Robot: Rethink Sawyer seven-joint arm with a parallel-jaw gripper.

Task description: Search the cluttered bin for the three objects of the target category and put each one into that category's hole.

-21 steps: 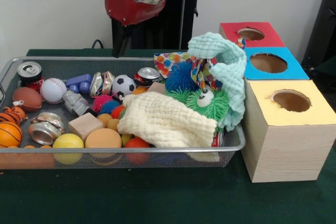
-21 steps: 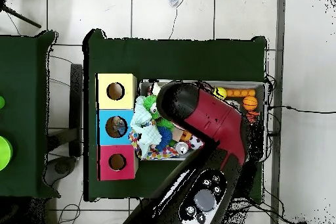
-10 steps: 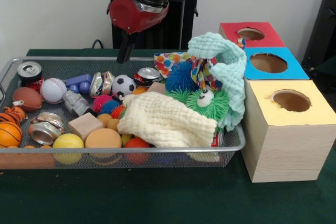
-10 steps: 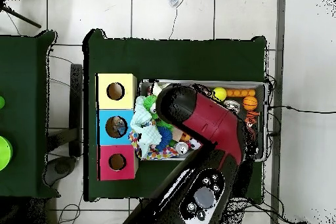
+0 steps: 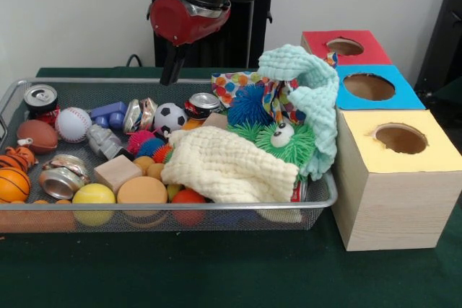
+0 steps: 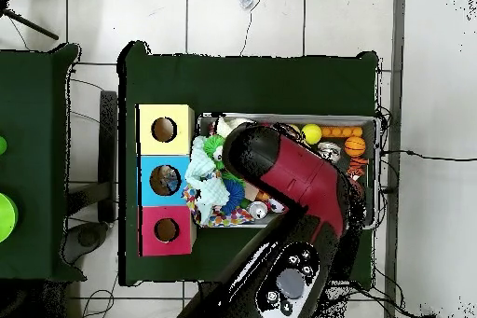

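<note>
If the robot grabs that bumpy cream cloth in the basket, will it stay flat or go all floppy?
Probably floppy: the cream cloth lies draped and folded over the toys beneath it, so it would likely sag from wherever it is pinched. It looks light for its size. It may also drag neighbours along, since it rests against the green fuzzy toy and small balls.

I saw a wire-mesh metal bin (image 5: 14,91) on matt green cloth (image 5: 216,279). At lower centre lay a cream cloth (image 5: 227,167) with a crinkled, waffled weave; the mint one (image 5: 314,88) on the right looked the same. The cans (image 5: 41,97) were shiny metal — one crushed (image 5: 61,178). The boxes (image 5: 393,192) showed pale wood grain at the sides, with matt coloured tops. The arm's red shell (image 5: 180,19) was glossy.
</note>
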